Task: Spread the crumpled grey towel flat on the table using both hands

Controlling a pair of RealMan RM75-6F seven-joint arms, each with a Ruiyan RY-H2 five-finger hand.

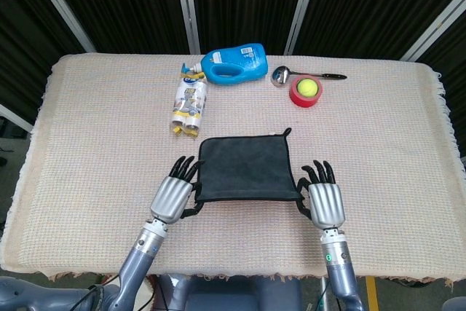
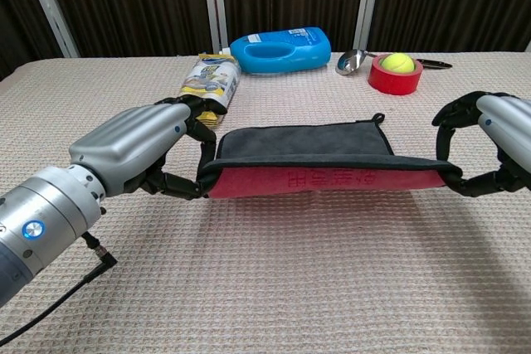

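A table (image 1: 87, 151) covered by a beige waffle-weave cloth with frayed, fringed edges fills both views, and behind it hang dark ribbed curtains crossed by pale metal bars (image 1: 186, 5). In the middle of the near half lies the dark grey towel (image 1: 246, 167), a rectangle with a small hanging loop at its far right corner; its far edge rests on the cloth while its near edge is lifted clear, showing a red underside with printed characters (plain in the chest view) and casting a shadow on the weave below. The left hand (image 1: 173, 194), silver-backed with black fingers (image 2: 199, 122), pinches the near left corner of the towel, the fingers clamped over the edge from above and below. The right hand (image 1: 325, 200) pinches the near right corner the same way, its black fingers (image 2: 448, 122) curled over the hem, so the near edge runs taut between the two hands. Along the far side of the table lie a blue plastic detergent bottle (image 1: 234, 64) on its side, a white and yellow printed packet (image 1: 189, 103) just in front of it and near the towel's far left corner, a metal ladle with a dark handle (image 1: 306, 75), and a red tape roll (image 1: 306, 94) with a yellow-green tennis ball (image 1: 308, 87) sitting in its hole, touching the ladle's bowl side or just beside it (hard to tell which).
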